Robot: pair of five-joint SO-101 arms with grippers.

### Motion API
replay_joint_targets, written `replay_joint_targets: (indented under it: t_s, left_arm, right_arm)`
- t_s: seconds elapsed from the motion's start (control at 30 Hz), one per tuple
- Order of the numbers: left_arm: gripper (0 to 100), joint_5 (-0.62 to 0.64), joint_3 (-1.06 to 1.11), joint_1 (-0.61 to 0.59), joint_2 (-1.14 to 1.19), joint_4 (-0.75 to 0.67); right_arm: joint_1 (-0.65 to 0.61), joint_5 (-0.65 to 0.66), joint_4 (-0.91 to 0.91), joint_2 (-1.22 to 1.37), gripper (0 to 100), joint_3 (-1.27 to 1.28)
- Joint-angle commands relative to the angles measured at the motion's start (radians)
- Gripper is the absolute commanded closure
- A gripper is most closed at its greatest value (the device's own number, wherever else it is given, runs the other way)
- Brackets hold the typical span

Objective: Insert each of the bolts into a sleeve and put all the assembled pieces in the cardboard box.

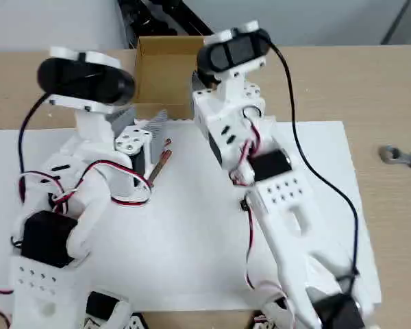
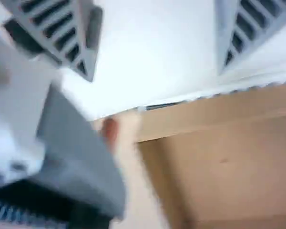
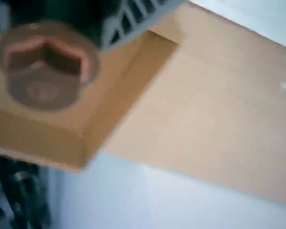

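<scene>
1. Over the open cardboard box, the right gripper is closed on a copper-coloured bolt. The bolt's six-sided head, on a round flange, sits just under a grey ribbed finger.
2. The box is plain brown card with straight walls and a square corner. It stands on the wooden table at the far edge of a smooth white sheet.
3. The left gripper is spread wide and holds nothing. Its two grey ribbed fingers stand well apart over the sheet, just beside the box's near wall.
4. A blurred reddish shape lies at the box's edge in the left wrist view; what it is cannot be told.
5. The high view adds thin copper-coloured rods lying close together on the sheet beside the left arm, clear of its fingers. A metal wrench lies on the bare table, well off to the right.
6. From above, the black camera housing on the right arm covers that arm's fingers and the bolt; the right wrist view shows them close up.
</scene>
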Motion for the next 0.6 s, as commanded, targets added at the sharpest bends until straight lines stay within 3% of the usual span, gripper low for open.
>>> replay_joint_targets:
  t_s: [0.0, 0.17, 0.27, 0.37, 0.57]
  left_arm:
    - [87, -0.005, 0.001, -0.048, -0.018, 0.002]
    - [88, -0.048, 0.002, -0.163, -0.011, 0.035]
    - [95, -0.061, 0.053, -0.222, -0.017, 0.044]
    - [99, -0.086, 0.122, -0.253, -0.018, 0.048]
    - [99, -0.118, 0.229, -0.258, -0.017, 0.040]
  right_arm:
    - [0.024, -0.012, -0.028, 0.097, 99.5, -0.149]
    - [0.039, -0.017, -0.028, 0.312, 99.5, -0.302]
    - [0.051, -0.063, -0.030, 0.473, 99.5, -0.431]
    - [0.071, -0.091, -0.030, 0.628, 99.5, -0.580]
    - [0.084, -0.092, -0.027, 0.883, 99.5, -0.873]
